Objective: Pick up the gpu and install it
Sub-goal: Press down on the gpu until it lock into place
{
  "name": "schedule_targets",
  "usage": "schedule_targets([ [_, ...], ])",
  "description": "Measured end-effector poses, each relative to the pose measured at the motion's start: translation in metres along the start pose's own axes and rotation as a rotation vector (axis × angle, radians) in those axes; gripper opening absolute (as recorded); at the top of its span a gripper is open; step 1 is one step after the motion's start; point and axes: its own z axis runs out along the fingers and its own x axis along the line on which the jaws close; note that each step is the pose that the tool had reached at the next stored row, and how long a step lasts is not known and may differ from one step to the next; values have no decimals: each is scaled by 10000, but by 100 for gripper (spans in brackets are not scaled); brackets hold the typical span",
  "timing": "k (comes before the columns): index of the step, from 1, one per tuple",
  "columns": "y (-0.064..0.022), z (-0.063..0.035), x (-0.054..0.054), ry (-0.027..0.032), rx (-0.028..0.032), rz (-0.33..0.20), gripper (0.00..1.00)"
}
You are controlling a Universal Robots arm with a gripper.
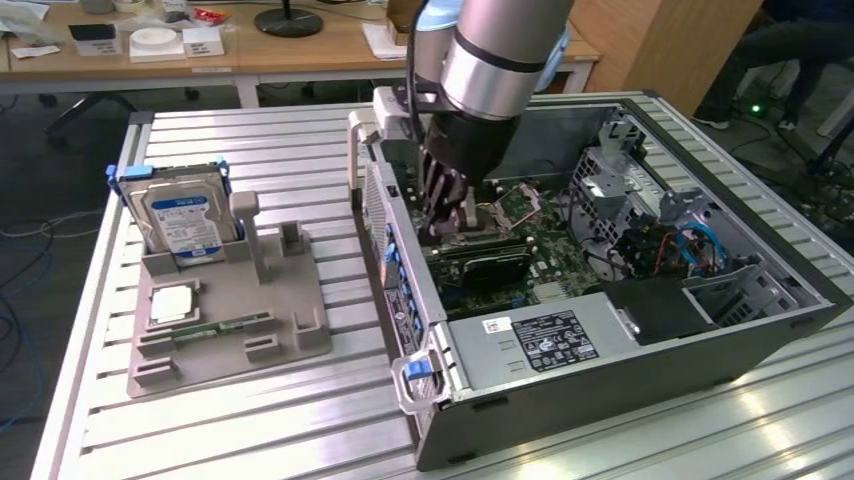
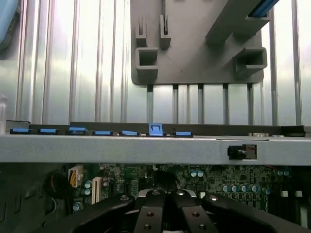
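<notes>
Slatted metal table (image 1: 240, 140) carries everything; seen from the wrist, its ribs (image 2: 73, 58) run away beyond the case wall. Open computer case (image 1: 627, 380) lies on its side, and the arm reaches down into it, so the hand (image 1: 447, 215) sits inside the case's open bay, close over the green motherboard (image 1: 534, 235). In the wrist view the hand (image 2: 167, 204) hangs low over the board (image 2: 233, 177), with the case's side wall (image 2: 146, 148) and its row of blue clips just past it. Grey holder tray (image 1: 254, 300) rests on the table outside the case, well apart from the hand on the exterior view's left; in the wrist view it (image 2: 194, 39) lies beyond the case wall. Silver hard drive (image 1: 180, 215) with a blue label stands upright in the tray's far corner from the hand. The gpu (image 1: 487, 262) is inside the case, dark face showing, lying along the motherboard directly beneath and just beside the hand. The hand is clenched on nothing; cannot tell whether it is touching the card. Small green memory stick (image 1: 220, 327) lies flat in the tray, well apart from the hand.
</notes>
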Motion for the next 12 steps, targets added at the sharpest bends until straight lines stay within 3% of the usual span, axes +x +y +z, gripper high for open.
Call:
schedule_targets([
  [12,54,53,35,39,-47,-5,11],
])
